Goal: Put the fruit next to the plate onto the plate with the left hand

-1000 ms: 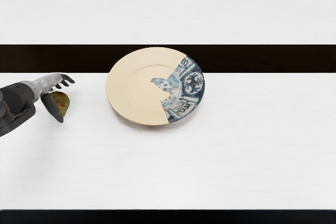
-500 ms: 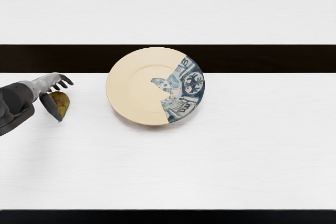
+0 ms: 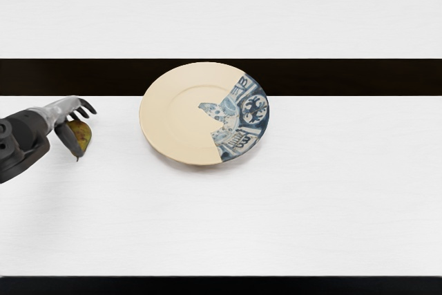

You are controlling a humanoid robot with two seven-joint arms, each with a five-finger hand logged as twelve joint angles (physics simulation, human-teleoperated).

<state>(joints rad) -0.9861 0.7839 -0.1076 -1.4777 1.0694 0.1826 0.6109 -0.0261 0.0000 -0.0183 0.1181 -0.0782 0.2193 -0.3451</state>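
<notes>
Yellow-green with a brownish blush, the fruit (image 3: 83,134) sits at the far left of the white worktop (image 3: 290,198), well apart from the plate (image 3: 179,112), which lies to its right with its cream side nearest the fruit and a blue-patterned wedge on the right side.

My left hand (image 3: 72,125) is closed part-way around the fruit. The dark thumb lies across its near face and the fingers (image 3: 83,108) reach over the top and behind it, only loosely curled and a little fanned. I read this as a hand still closing on the fruit, which it does not yet hold.

The step in hand is securing the grasp before the carry. To do it well, I should squeeze thumb and fingers together until the fruit is seated and cannot roll out, as a rounded, smooth skin probably slips easily. Then I should lift straight up, travel right with the rim cleared, and lower it onto the cream part before I let go.
</notes>
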